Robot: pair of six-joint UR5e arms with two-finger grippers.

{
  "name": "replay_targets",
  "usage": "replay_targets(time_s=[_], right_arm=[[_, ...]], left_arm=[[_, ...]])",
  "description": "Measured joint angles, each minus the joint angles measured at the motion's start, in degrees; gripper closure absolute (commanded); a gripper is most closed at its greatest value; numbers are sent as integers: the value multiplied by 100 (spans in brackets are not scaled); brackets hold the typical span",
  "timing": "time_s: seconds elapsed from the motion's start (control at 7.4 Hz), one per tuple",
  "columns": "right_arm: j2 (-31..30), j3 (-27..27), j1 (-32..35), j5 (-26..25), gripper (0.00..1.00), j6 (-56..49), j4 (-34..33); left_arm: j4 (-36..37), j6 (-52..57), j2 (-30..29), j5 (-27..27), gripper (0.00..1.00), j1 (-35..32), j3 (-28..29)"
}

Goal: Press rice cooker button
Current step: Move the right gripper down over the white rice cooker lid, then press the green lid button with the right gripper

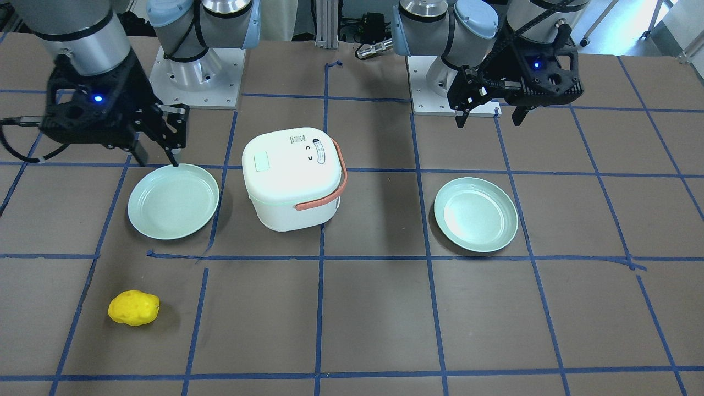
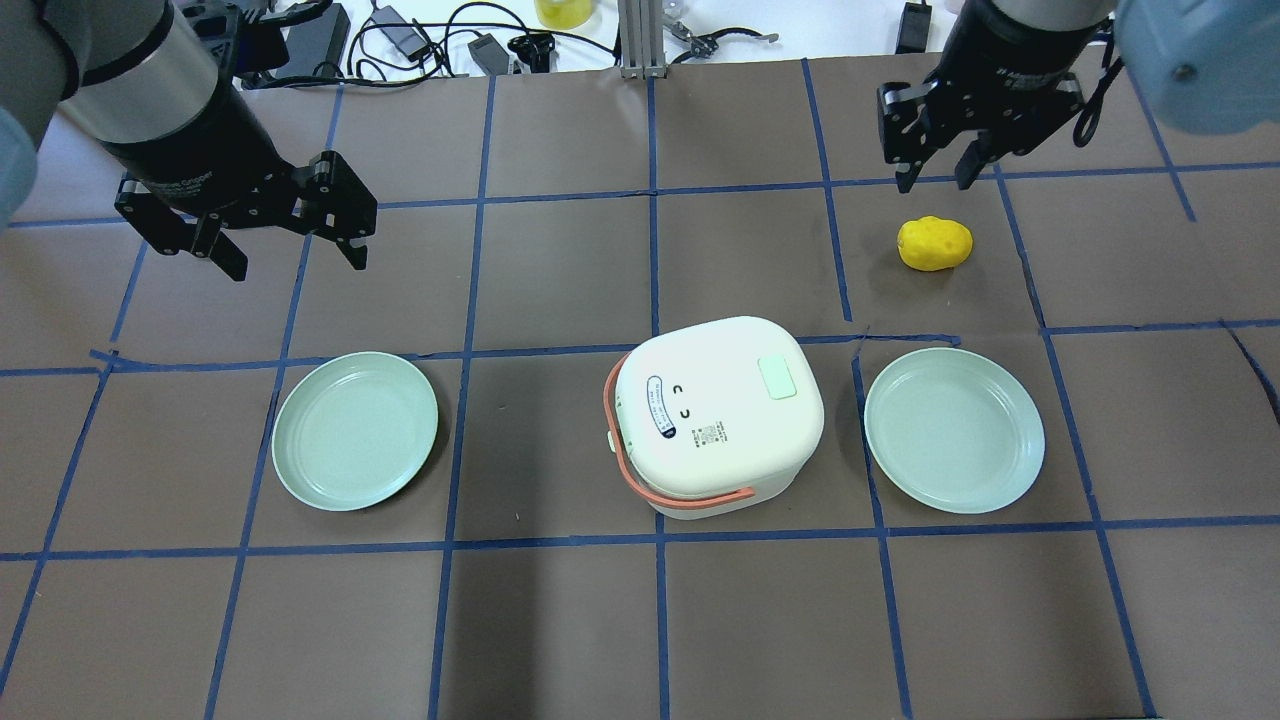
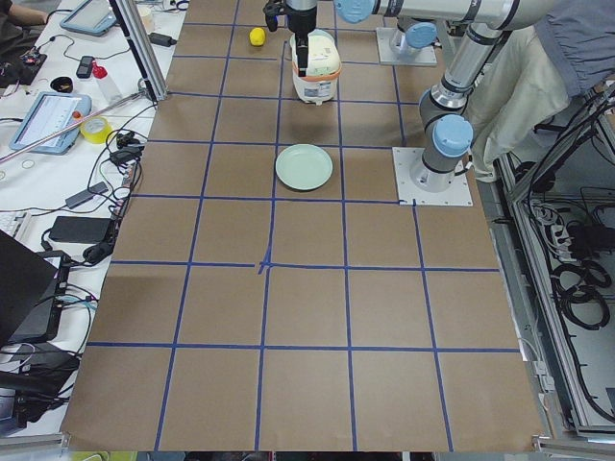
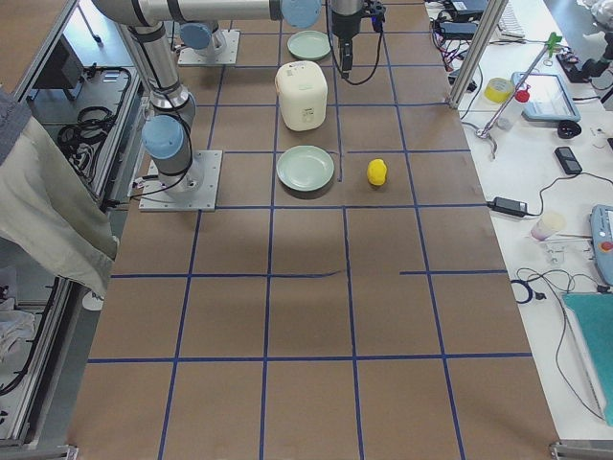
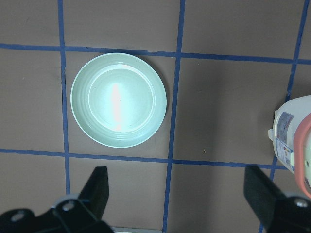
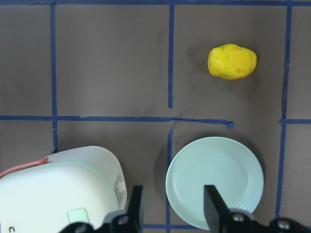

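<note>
The white rice cooker [image 2: 720, 410] with an orange handle stands mid-table, lid shut. It also shows in the front view [image 1: 291, 176]. A pale green button [image 2: 776, 378] sits on its lid, toward the robot's right. My left gripper [image 2: 297, 265] hangs wide open and empty, high above the table to the cooker's left; the left wrist view shows a plate and the cooker's edge [image 5: 296, 141]. My right gripper [image 2: 934, 184] is open and empty, high to the cooker's right. The right wrist view shows the cooker [image 6: 58, 189] and its button [image 6: 77, 215] just left of the fingers.
A pale green plate [image 2: 355, 430] lies left of the cooker and another plate [image 2: 955, 430] lies right of it. A yellow lumpy object [image 2: 935, 243] lies beyond the right plate. Blue tape lines grid the brown table. Cables and tools lie along the far edge.
</note>
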Motion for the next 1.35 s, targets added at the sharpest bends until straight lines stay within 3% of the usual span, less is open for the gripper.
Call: replay_targets(time_s=[0.41, 1.08, 1.22, 1.35], right_arm=[[22, 863, 827, 7, 87, 826, -154], [104, 1616, 1197, 200, 87, 1047, -725], [111, 1634, 1200, 232, 76, 1032, -750], [116, 1625, 1203, 241, 23, 1038, -755]], left_arm=[[0, 1, 0, 0, 0, 0, 0], [0, -3, 0, 0, 0, 0, 0], [0, -2, 0, 0, 0, 0, 0], [0, 0, 0, 0, 0, 0, 0]])
